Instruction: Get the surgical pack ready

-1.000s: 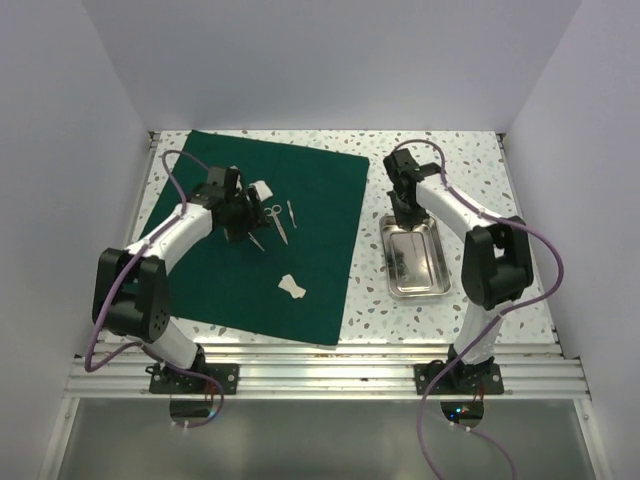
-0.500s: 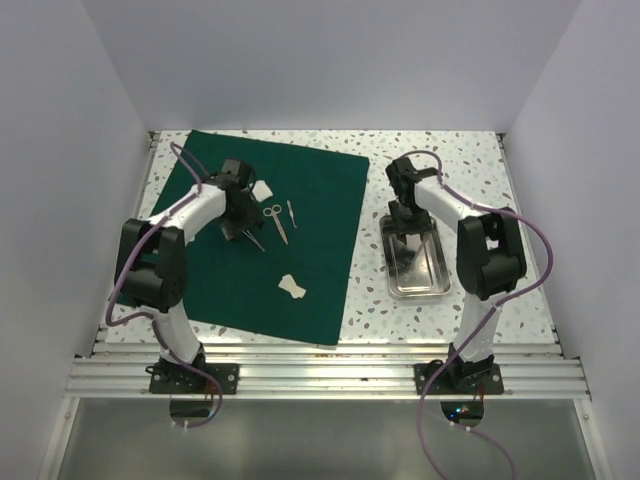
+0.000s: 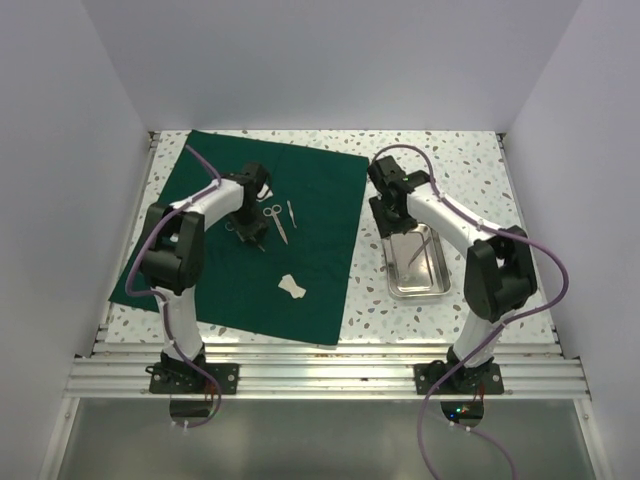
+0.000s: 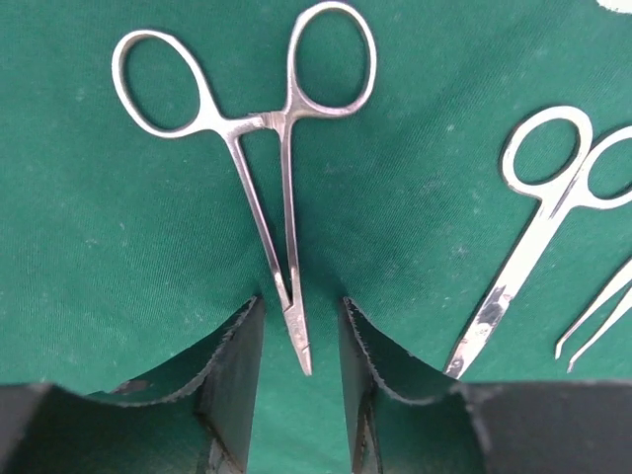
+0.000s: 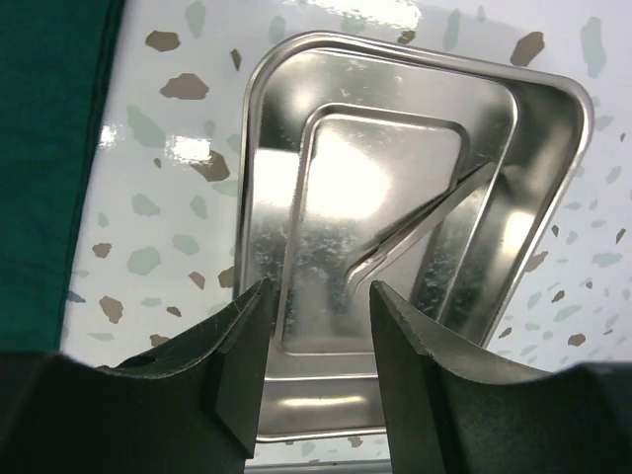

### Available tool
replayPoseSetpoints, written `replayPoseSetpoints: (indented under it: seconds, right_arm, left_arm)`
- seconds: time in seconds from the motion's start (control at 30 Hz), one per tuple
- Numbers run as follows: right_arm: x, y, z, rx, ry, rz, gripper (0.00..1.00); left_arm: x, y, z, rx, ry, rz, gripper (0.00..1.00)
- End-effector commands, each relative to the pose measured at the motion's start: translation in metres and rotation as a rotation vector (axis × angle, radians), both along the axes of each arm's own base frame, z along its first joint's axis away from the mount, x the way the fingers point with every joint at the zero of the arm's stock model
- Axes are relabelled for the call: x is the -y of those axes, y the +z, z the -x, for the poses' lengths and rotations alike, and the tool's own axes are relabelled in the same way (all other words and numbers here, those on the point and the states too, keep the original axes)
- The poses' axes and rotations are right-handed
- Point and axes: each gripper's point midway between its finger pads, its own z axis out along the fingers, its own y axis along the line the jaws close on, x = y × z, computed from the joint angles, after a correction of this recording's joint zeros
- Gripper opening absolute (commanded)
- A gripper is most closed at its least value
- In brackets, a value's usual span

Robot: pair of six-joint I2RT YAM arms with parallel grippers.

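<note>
The green drape (image 3: 320, 200) lies spread flat. Over its far half the left gripper (image 4: 301, 336) sits low, jaws narrowly parted astride the tip of the ring-handled forceps (image 4: 267, 178) without gripping it. Just beyond the drape's right edge, the right gripper (image 5: 316, 346) hangs with jaws apart and empty above the steel tray (image 5: 533, 128), in which tweezers (image 5: 425, 222) lie.

Lab booth: white walls (image 3: 330, 60), speckled table (image 3: 455, 150)

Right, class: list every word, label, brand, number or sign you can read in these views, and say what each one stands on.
None: no words, numbers, brands or signs can be read in any view.
The steel tray, the forceps, the scissors and the green drape show no marking.
</note>
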Motion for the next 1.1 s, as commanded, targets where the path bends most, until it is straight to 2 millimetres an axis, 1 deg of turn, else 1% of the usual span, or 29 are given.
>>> replayPoseSetpoints:
  seconds: [0.0,0.1,0.2,0.27,0.3,0.33,0.37,0.4,0.43,0.47,0.53,0.57,0.6,0.63,0.67,0.7,0.73,0.77,0.8,0.83,0.87,0.9,0.93,0.97,1.0,1.03,1.07]
  right_arm:
    - [-0.014,0.013,-0.003,0.043,0.027,-0.043,0.48]
    - [-0.023,0.013,-0.002,0.041,0.049,-0.068,0.48]
    - [-0.028,0.016,-0.001,0.049,0.057,-0.077,0.48]
    - [-0.029,0.019,0.000,0.053,0.062,-0.089,0.48]
    - [-0.031,0.021,-0.001,0.057,0.062,-0.098,0.48]
    - [-0.032,0.023,-0.001,0.063,0.061,-0.107,0.48]
    - [-0.035,0.028,0.000,0.070,0.068,-0.120,0.48]
    - [-0.035,0.031,0.000,0.073,0.066,-0.128,0.48]
    - [-0.039,0.036,-0.001,0.083,0.073,-0.142,0.48]
    - [-0.043,0.041,0.000,0.085,0.082,-0.169,0.48]
    - [-0.053,0.048,0.000,0.093,0.096,-0.222,0.49]
    - [-0.057,0.049,0.000,0.092,0.101,-0.248,0.49]
    - [-0.068,0.051,0.004,0.077,0.118,-0.305,0.49]
    - [-0.072,0.052,0.004,0.075,0.120,-0.328,0.49]
    - [-0.081,0.055,0.003,0.078,0.133,-0.379,0.49]
    - [-0.090,0.055,0.007,0.068,0.133,-0.429,0.50]
    - [-0.112,0.062,0.007,0.070,0.175,-0.546,0.50]
    - [-0.123,0.065,0.007,0.070,0.187,-0.615,0.51]
    - [-0.136,0.067,0.009,0.055,0.162,-0.697,0.52]
    - [-0.156,0.070,0.009,0.051,0.192,-0.811,0.54]
    - [-0.165,0.071,0.007,0.048,0.175,-0.870,0.54]
    - [-0.174,0.065,0.012,0.004,0.110,-0.937,0.54]
    - [-0.189,0.070,-0.002,0.047,0.124,-1.013,0.56]
    - [-0.198,0.069,-0.002,0.028,0.118,-1.064,0.57]
    - [-0.206,0.066,-0.005,0.003,0.070,-1.105,0.59]
    - [-0.219,0.053,-0.010,-0.020,0.072,-1.123,0.61]
    - [-0.232,0.049,-0.006,-0.072,0.093,-1.161,0.61]
  left_arm:
    - [-0.005,0.008,-0.007,0.018,0.071,-0.048,0.39]
    - [-0.006,0.005,-0.004,0.014,0.084,-0.057,0.38]
    - [-0.007,0.000,-0.003,0.005,0.079,-0.061,0.33]
    - [-0.005,-0.004,-0.005,0.009,0.070,-0.051,0.31]
    - [-0.003,-0.008,-0.001,-0.001,0.062,-0.040,0.28]
    - [-0.001,-0.009,-0.004,0.014,0.059,-0.025,0.26]
    - [0.001,-0.009,-0.003,0.016,0.052,-0.013,0.21]
    - [0.000,-0.013,0.000,0.008,0.046,-0.013,0.19]
    - [0.001,-0.013,-0.001,0.016,0.038,-0.009,0.17]
    - [0.001,-0.013,0.001,0.013,0.036,-0.009,0.11]
    - [0.000,-0.011,0.002,0.015,0.025,-0.010,0.06]
    - [0.001,-0.006,0.002,0.024,0.016,-0.003,0.00]
    - [0.001,-0.004,0.002,0.030,0.010,-0.001,0.00]
    - [0.001,-0.001,0.002,0.035,-0.005,-0.001,0.00]
    - [0.001,0.002,0.002,0.041,-0.016,0.000,0.00]
    - [0.001,0.010,0.002,0.058,-0.022,0.007,0.00]
    - [0.001,0.014,0.003,0.069,-0.045,0.009,0.00]
    - [0.002,0.019,0.003,0.084,-0.063,0.017,0.00]
    - [0.004,0.027,0.009,0.102,-0.083,0.040,0.00]
    - [0.006,0.032,0.007,0.134,-0.121,0.053,0.00]
    - [0.009,0.035,0.009,0.154,-0.152,0.071,0.00]
    - [0.019,0.040,0.014,0.186,-0.201,0.134,0.00]
    - [0.021,0.042,0.018,0.191,-0.245,0.144,0.00]
    - [0.022,0.042,0.021,0.196,-0.272,0.155,0.00]
    - [0.028,0.043,0.030,0.201,-0.311,0.196,0.00]
    - [0.027,0.042,0.035,0.194,-0.330,0.197,0.00]
    - [0.028,0.043,0.045,0.192,-0.350,0.214,0.00]
